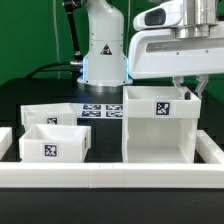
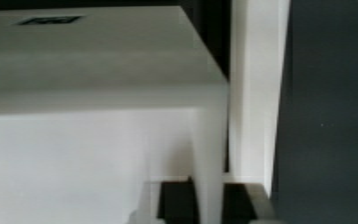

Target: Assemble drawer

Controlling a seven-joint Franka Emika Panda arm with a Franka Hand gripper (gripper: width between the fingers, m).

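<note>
The tall white casing (image 1: 158, 125) stands on the black table at the exterior view's right, with a square tag on its front. Two shallow white trays lie at the exterior view's left, one in front (image 1: 55, 143) and one behind it (image 1: 50, 113). My gripper (image 1: 186, 90) hangs over the casing's right wall at its top edge. In the wrist view the gripper (image 2: 208, 200) straddles that thin wall (image 2: 247, 90). The dark fingers (image 2: 176, 203) sit tight on either side of it, with no gap showing. The casing's inside (image 2: 87, 100) fills the lower left of that view.
The long low white border rail (image 1: 110, 178) runs along the front and up both sides. The marker board (image 1: 100, 110) lies flat between the trays and the casing. The robot's base (image 1: 100, 50) stands behind it.
</note>
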